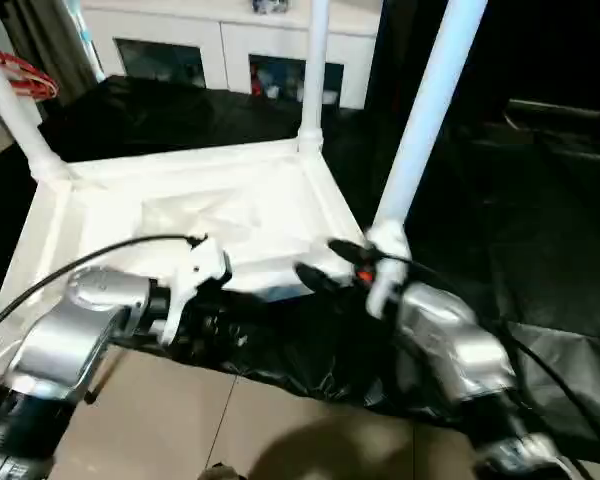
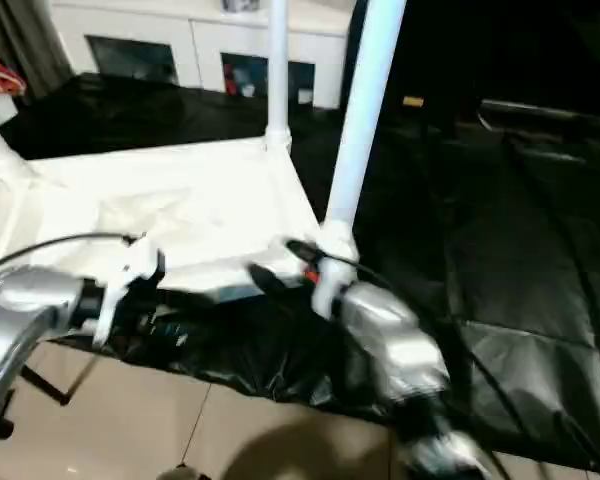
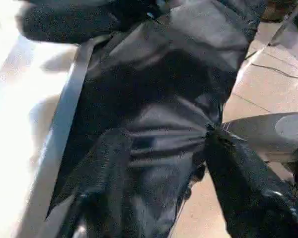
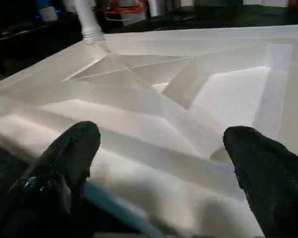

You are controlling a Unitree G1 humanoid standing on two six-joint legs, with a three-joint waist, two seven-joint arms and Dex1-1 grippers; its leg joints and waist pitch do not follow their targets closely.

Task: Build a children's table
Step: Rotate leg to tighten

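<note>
Upside down on a black sheet spread over a work table lies the white table top, its ribbed underside facing up so the corner sockets can take the legs. Three legs rise from it: a far leg at the back corner, a left leg leaning out toward the robot's left, and a near leg standing in the front corner on the robot's right, tilted slightly as it climbs out of the picture. The right gripper reaches in just beside the base of that near leg, at the table top's front edge; in the right wrist view its two black fingers are spread wide apart with only the white ribs between them, holding nothing. The left gripper hangs low at the front edge on the robot's left, over the crumpled black sheet, its fingers likewise spread and empty. Judging from this, at least three legs are seated. The fourth corner, at the front left, is hidden behind the left forearm, and all the leg tops are cut off. Behind stands a white cabinet with glass doors; something red at the far left is too blurred to identify.
</note>
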